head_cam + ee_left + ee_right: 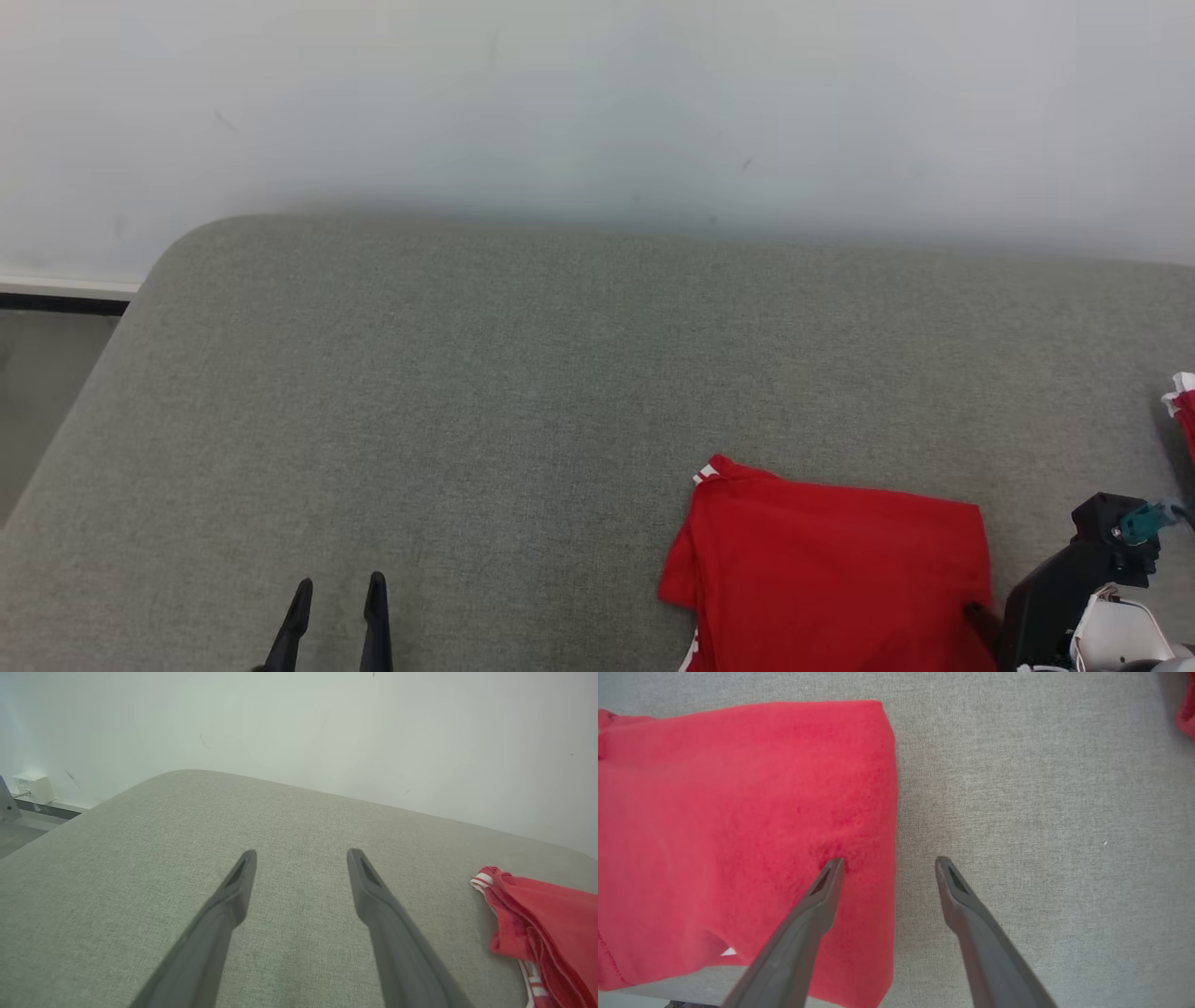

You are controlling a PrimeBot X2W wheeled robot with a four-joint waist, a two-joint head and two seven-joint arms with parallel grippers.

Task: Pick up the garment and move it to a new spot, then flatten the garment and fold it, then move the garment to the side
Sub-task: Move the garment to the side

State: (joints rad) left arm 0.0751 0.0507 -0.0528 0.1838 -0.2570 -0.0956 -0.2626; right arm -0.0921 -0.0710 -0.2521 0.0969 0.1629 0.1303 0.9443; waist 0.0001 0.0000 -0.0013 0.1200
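Since the folded garment (831,569) lies at the cushion's (467,373) near right, long axis left-right, I judge my right gripper (888,860) nearer, spread empty astride its right edge, with the left gripper (340,581) spread empty, well apart.

1. The garment (831,569) is showing bright red, with white striped trim peeking out at its far left corner and low on its left edge.
2. It is lying flat, folded into a rough rectangle, its top face smooth but for faint creases.
3. It is resting on the grey cushion (467,392), in the near right part, with its stacked layers bunching along the left side.
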